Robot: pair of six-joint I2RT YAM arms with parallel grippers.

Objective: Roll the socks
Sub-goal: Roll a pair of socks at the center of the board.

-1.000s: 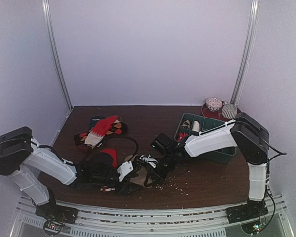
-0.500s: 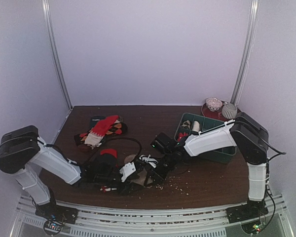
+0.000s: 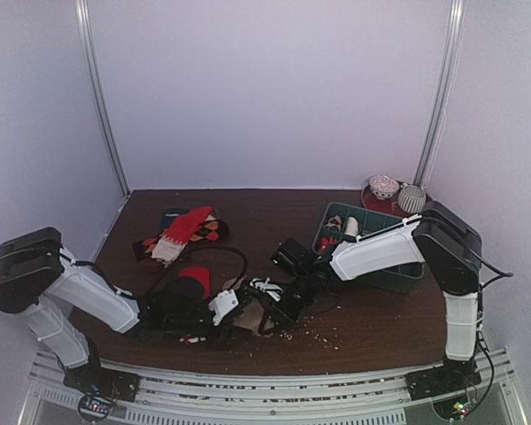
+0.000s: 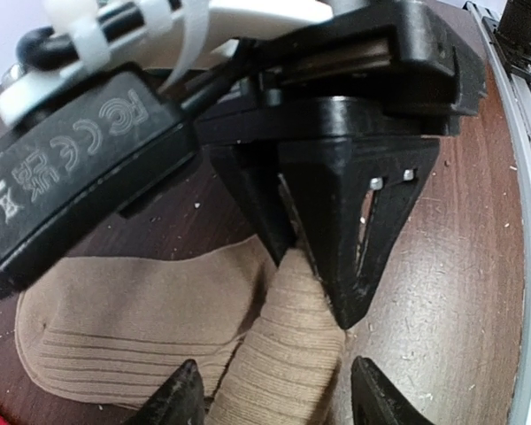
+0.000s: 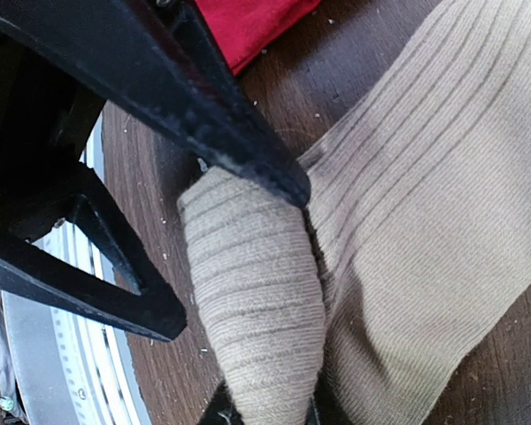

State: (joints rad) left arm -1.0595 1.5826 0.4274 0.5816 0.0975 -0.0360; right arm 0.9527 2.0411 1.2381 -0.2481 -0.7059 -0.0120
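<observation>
**Tan sock held by right gripper; left gripper open astride the fold**

The plain tan-brown ribbed knit sock [image 4: 115, 328] lies on the dark wooden table [image 3: 380, 328] near its front edge, between the two arms; a bright red sock [image 5: 257, 22] lies just beside it. The right gripper [image 4: 294, 258] has its jaws closed on a raised fold of the tan sock; the left gripper [image 4: 274, 403] stands with fingers apart, one each side of that fold, holding nothing visible. The fold's long axis runs from the right gripper's tips straight towards the left gripper; the flat remainder extends sideways. Judgement: the roll depends on the left gripper closing across this ridge.
</observation>
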